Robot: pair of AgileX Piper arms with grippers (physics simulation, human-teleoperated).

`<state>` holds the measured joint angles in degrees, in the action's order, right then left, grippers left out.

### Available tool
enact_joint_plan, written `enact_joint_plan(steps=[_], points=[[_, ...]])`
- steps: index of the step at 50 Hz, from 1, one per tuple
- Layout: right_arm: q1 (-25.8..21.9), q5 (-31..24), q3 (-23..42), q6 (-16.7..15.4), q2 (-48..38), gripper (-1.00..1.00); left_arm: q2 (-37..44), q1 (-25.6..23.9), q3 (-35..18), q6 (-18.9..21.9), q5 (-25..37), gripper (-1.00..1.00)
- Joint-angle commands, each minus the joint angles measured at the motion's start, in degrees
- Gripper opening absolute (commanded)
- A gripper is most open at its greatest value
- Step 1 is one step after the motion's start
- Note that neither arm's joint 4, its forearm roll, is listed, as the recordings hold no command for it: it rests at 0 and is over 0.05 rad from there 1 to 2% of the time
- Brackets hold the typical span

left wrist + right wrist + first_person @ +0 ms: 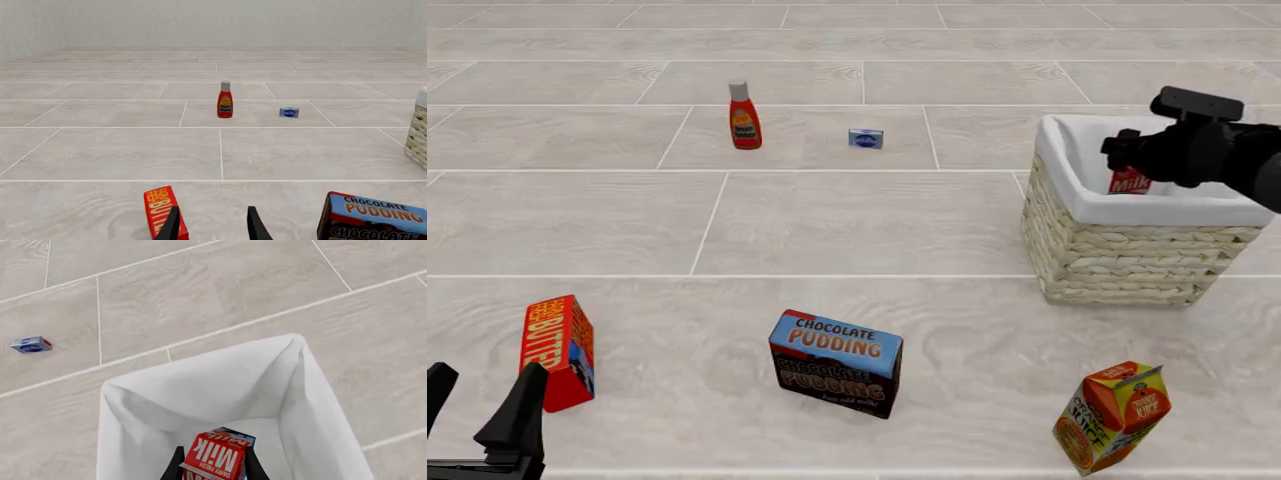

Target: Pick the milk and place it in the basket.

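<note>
Milk [217, 457], one carton, grasped by right claw [213, 462] inside one basket [1121, 255]; left claw [212, 225] released.

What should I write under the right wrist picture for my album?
The right gripper holds the red milk carton inside the basket with the white liner.
</note>
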<state>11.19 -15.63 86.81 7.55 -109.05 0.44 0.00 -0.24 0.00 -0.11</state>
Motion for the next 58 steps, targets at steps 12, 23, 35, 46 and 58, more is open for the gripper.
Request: enact_joint_plan(steps=[12, 23, 35, 46, 58], points=[[0.2, -0.1, 1.1, 0.5, 1.2, 1.0, 0.0, 0.0, 0.0, 0.0, 0.0, 1.0], [-0.4, -0.6, 0.8, 0.7, 2.9, 1.0, 0.0, 0.0, 0.0, 0.0, 0.0, 1.0], [-0.7, -0.5, -1.5, 0.0, 7.4, 1.0, 0.0, 0.0, 0.0, 0.0, 0.0, 1.0], [-1.3, 0.2, -4.9, -0.5, 12.9, 1.0, 0.0, 0.0, 0.0, 0.0, 0.0, 1.0], [-1.9, 0.7, -8.0, -0.8, 17.4, 1.0, 0.0, 0.0, 0.0, 0.0, 0.0, 1.0]])
